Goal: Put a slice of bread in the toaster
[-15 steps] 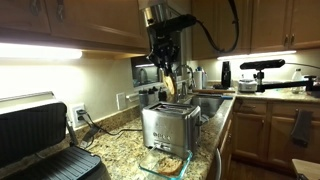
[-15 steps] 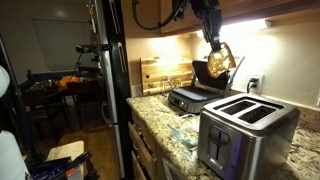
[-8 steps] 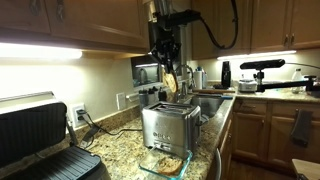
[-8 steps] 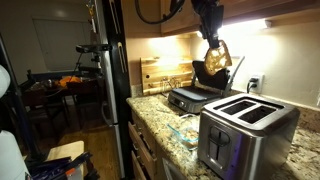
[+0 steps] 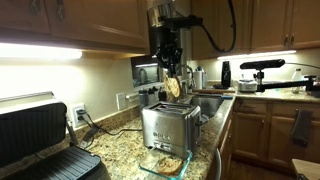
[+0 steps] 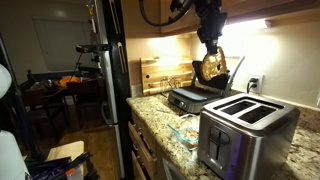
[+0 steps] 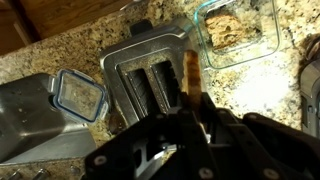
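**A:** How far along is this going?

**B:** About halfway, I am judging. The gripper [image 5: 171, 79] is hanging in the air above the toaster [image 5: 168, 124]. Its jaws are pinching the slice of bread [image 5: 172, 88] by its upper part, so the pick-up is looking done.

**A:** And where is the slice sitting?

**B:** It is dangling upright under the fingers, clear of the toaster's top and not touching it. In the wrist view it is showing edge-on, lying at about three o'clock of the two slots [image 7: 150, 85]. It is appearing over the toaster's outer edge rather than over an opening (its edge is running roughly along the slots, as far as I am able to tell).

**A:** So nothing is going in yet?

**B:** No, both slots are showing dark and empty. I am expecting three things to be left:
- sliding the slice toward nine o'clock in that view until it is lining up with a slot
- lowering it in
- opening the jaws

**A:** Is anything crowding the approach?

**B:** Not much. A glass container [image 7: 236, 28] holding more bread is sitting on the counter [image 7: 60, 50] at one o'clock of the toaster in the wrist view. The grill [image 6: 195, 97] is standing well apart behind the toaster in an exterior view.
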{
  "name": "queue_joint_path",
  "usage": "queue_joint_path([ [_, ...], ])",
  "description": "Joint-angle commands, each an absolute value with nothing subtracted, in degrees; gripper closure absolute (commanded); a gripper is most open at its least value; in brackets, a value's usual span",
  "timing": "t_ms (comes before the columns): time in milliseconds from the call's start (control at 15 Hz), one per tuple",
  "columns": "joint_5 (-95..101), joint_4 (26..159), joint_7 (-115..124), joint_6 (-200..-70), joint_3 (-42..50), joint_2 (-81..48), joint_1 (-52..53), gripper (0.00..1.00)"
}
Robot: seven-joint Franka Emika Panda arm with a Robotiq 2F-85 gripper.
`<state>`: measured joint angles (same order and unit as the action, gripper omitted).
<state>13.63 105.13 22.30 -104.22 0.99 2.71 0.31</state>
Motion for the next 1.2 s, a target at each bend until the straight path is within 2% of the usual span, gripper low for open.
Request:
queue_joint_path([
  [0,13.24,105.58,18.82,-102.50,1.28,3.92,-0.76,0.96],
  [1133,16.27,102.87,14.31,-102.14,1.78,0.44,-1.36,0.96],
])
